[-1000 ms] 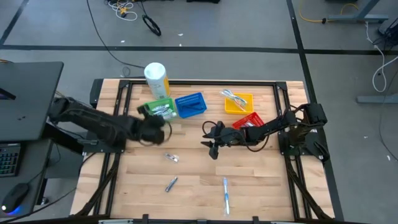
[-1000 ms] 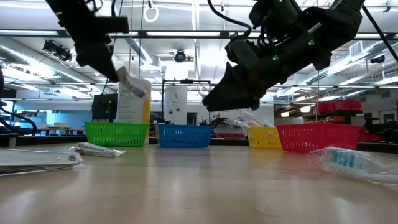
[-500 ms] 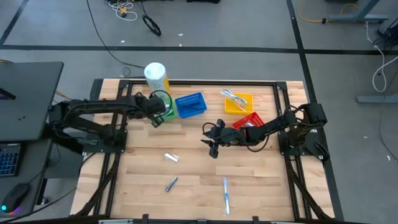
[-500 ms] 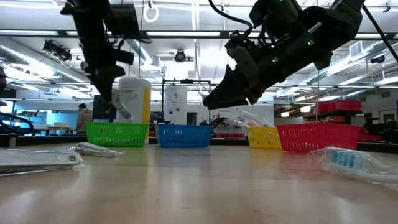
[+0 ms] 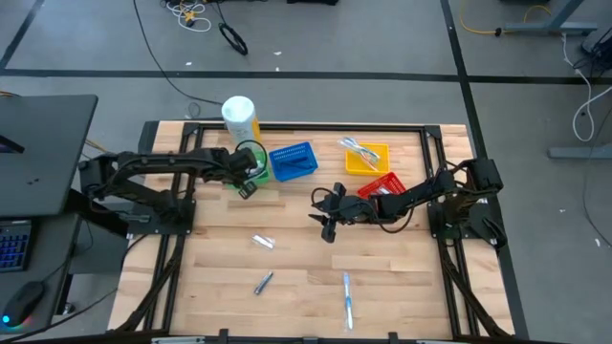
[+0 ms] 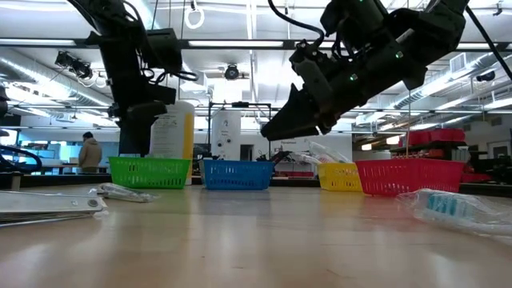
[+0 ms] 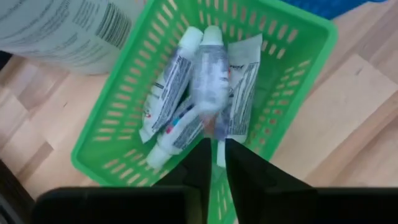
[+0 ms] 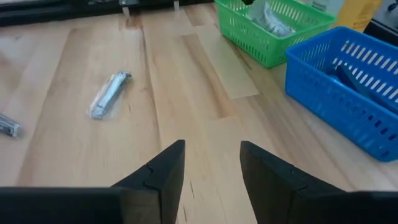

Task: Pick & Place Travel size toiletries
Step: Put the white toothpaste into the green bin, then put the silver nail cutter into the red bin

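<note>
Green basket [image 5: 256,172] packed w/ tubes [image 7: 205,81], big bottle [image 5: 240,118] crowding its far side, bare table [image 5: 296,253] centre-front

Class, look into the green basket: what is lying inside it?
The green basket holds several small white tubes lying side by side, one blurred. The left gripper hangs above them, covering the basket's near end; whatever lies under the tubes is hidden.

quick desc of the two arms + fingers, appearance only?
Both arms are dark, near-black jointed links with black cables looped along them. The left gripper and right gripper match. In the wrist views the left fingers are narrow flat dark bars; the right fingers look like wedge-shaped black pads.
</note>
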